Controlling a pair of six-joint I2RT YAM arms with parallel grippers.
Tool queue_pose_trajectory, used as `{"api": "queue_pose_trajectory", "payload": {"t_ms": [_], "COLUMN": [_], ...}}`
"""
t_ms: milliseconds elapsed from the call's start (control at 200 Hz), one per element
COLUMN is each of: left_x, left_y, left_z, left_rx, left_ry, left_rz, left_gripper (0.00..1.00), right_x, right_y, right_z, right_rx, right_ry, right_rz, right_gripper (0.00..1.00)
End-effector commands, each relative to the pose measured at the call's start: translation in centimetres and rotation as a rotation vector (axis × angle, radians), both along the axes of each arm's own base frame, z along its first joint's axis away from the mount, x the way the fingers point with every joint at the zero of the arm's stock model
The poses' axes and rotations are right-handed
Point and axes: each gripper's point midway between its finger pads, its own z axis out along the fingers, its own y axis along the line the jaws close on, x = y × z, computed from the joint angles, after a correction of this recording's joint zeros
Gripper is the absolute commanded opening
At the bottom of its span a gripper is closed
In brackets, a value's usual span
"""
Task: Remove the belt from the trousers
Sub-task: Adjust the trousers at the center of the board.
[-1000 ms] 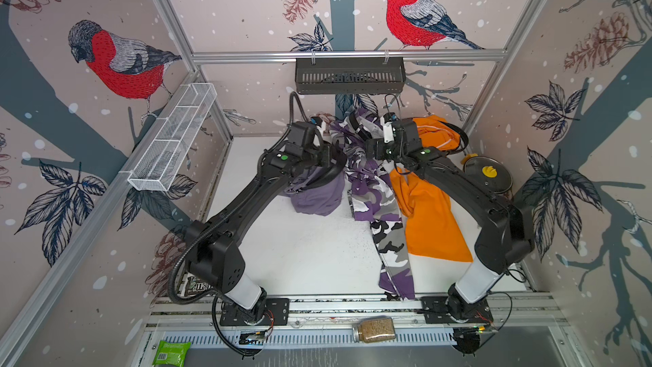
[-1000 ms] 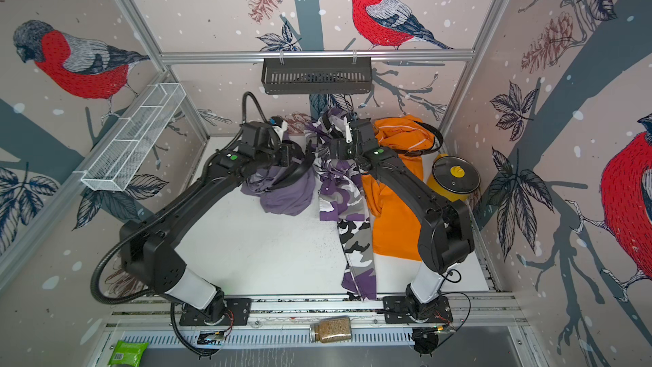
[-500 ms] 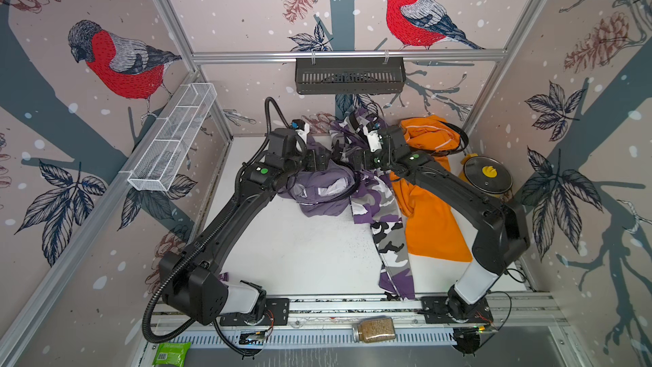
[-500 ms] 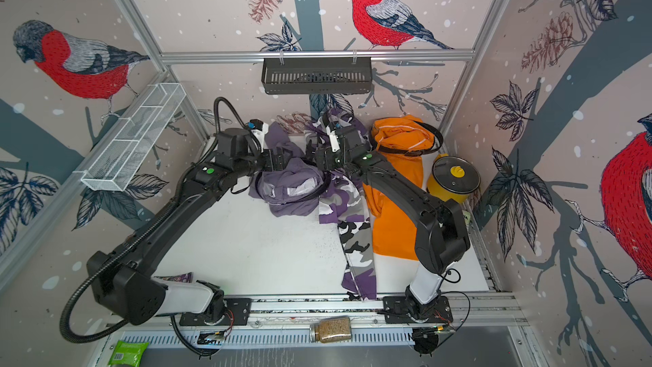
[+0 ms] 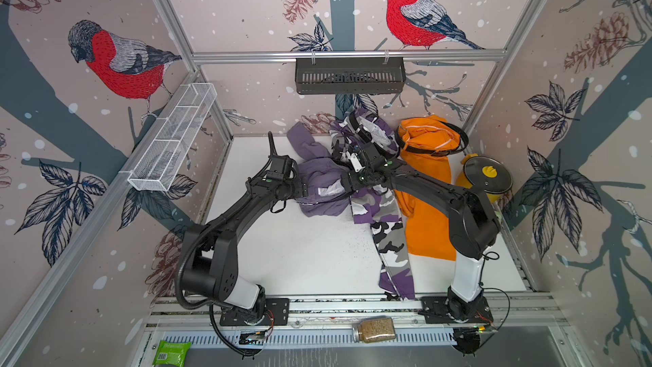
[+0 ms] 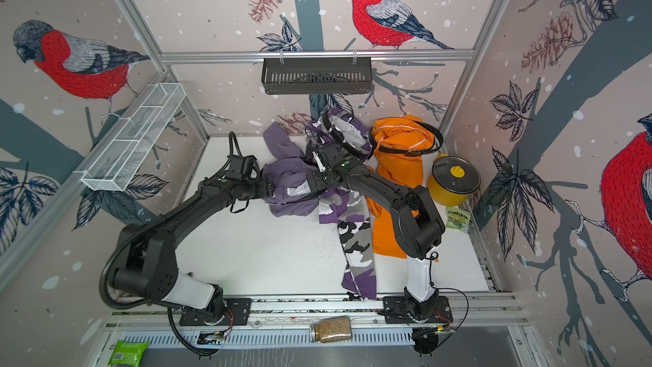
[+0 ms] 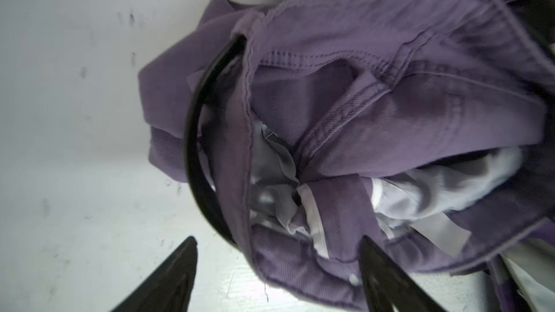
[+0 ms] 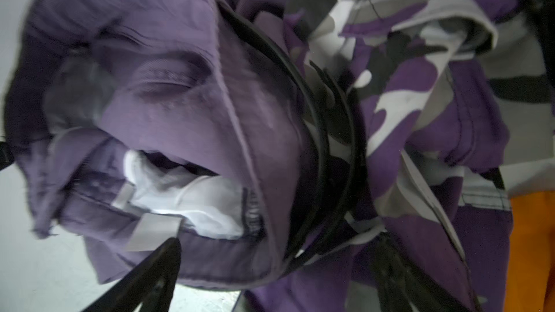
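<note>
White tabletop (image 5: 289, 252) fills a booth whose walls (image 5: 247, 12) are papered with red-breasted birds. In both top views three pairs of trousers lie towards the back. The lilac trousers (image 5: 319, 203) are bunched in a heap left of centre. The camouflage trousers (image 5: 390, 231) run beside them towards the front rail, and the orange trousers (image 6: 391, 227) lie flat just right of those. A black belt (image 5: 352, 123) rings the raised camouflage waist and another belt (image 5: 464, 140) rings the orange waist. A yellow pot (image 6: 453, 180) stands near the right wall. The left arm (image 5: 229, 220) and right arm (image 5: 434, 188) both reach in, one at each side of the lilac heap.

From the left wrist, the left gripper (image 7: 278, 238) has its fingers (image 7: 168, 280) spread apart. The hem of the lilac waistband (image 7: 360, 109) lies in the gap, though neither finger presses on it. The lilac pair's belt (image 7: 192, 133) curves round the outside of the waistband, standing off the cloth.

From the right wrist, the right gripper (image 8: 279, 238) is also spread wide. It sits over the open lilac waist, where the white pocket lining shows. The dark belt lies against the camouflage cloth beside it. The picture is blurred, and contact cannot be told.
</note>
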Motion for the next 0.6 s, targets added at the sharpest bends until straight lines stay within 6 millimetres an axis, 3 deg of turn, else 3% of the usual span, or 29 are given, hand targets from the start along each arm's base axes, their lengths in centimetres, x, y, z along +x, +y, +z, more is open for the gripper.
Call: {"api": "queue_pose_trajectory", "payload": {"t_ms": [0,200,425,505,595], "left_x": [0.8,2.5,4.6,4.9,4.9], "left_y": [-0.3,0.7,0.8,0.6,0.4], "left_z": [-0.9,-1.1,-0.5,-0.1,0.6], "left_rx": [-0.016,0.053,0.058,0.04,0.017], "left_ry": [0.014,-0.017,-0.039,-0.04,-0.043], "left_rz": [0.009,0.019,0.01,0.007,0.005], "left_gripper": [0.69,0.42,0.07,0.0,0.0], "right_x": [0.1,0.7,1.3,1.4,1.5], "right_y": [-1.3,-2.7,-3.8,-4.2,-4.5], "right_z": [-1.7,-3.7,-4.5,-4.7,-4.9], "right_rx": [-0.05,-0.068,-0.074,-0.079,-0.082], "right_ry": [0.024,0.055,0.072,0.076,0.081], "right_rz": [-0.03,-0.062,-0.082,-0.089,-0.094], "right_gripper": [0.99,0.99,0.99,0.99,0.99]}}
